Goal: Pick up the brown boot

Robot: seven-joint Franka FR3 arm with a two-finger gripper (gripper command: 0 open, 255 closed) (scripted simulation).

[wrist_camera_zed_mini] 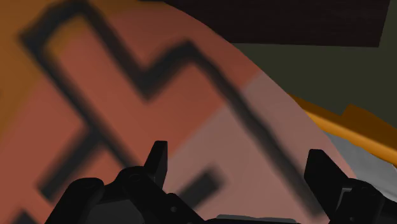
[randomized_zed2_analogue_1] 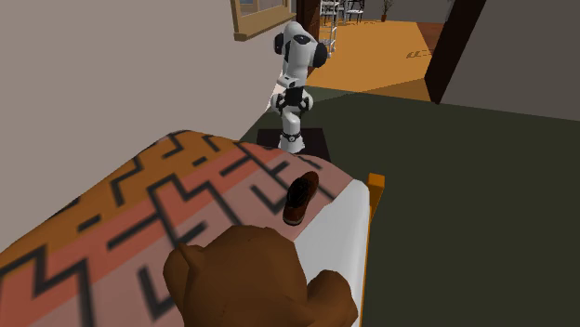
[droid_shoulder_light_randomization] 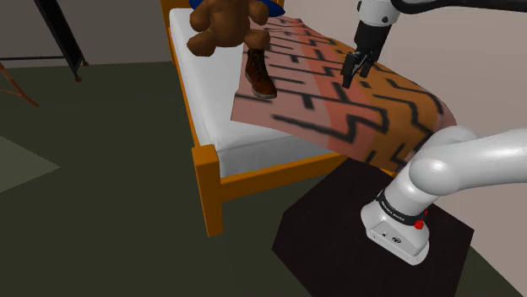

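While the black gripper (droid_shoulder_light_randomization: pixel 355 74) hangs over the patterned blanket (droid_shoulder_light_randomization: pixel 372 110), its two fingers (wrist_camera_zed_mini: pixel 156 162) stand well apart with nothing between them; in the wrist view only the blanket's salmon and orange bands and black maze lines lie past the open tips. The brown boot (droid_shoulder_light_randomization: pixel 261 74) sits sole down on the bed, on the blanket's pale salmon border right where the cloth meets the bare white mattress (droid_shoulder_light_randomization: pixel 203 80). It is off to the shoulder view's left of the gripper, well apart from it, with several black lines of the pattern between the two.

A brown teddy bear (droid_shoulder_light_randomization: pixel 221 24) sits just above the boot in the shoulder view, and its lower body overlaps the boot's top (whether they touch I cannot tell). From the second exterior view the bear (randomized_zed2_analogue_1: pixel 256 283) fills the foreground, the boot (randomized_zed2_analogue_1: pixel 300 197) stands beyond it near the blanket's (randomized_zed2_analogue_1: pixel 167 214) edge, and the white arm (randomized_zed2_analogue_1: pixel 296 84) rises farther back on its dark stand (randomized_zed2_analogue_1: pixel 311 139).

The bed has an orange wooden frame (droid_shoulder_light_randomization: pixel 207 181), whose corner post shows beside the mattress (randomized_zed2_analogue_1: pixel 346 232) in the second exterior view as well. In the shoulder view the arm (droid_shoulder_light_randomization: pixel 460 160) bends up from its base on the dark stand (droid_shoulder_light_randomization: pixel 329 232) at the bed's side and reaches over the blanket. The wrist view catches a strip of the orange frame (wrist_camera_zed_mini: pixel 356 127) beyond the blanket's curved edge.
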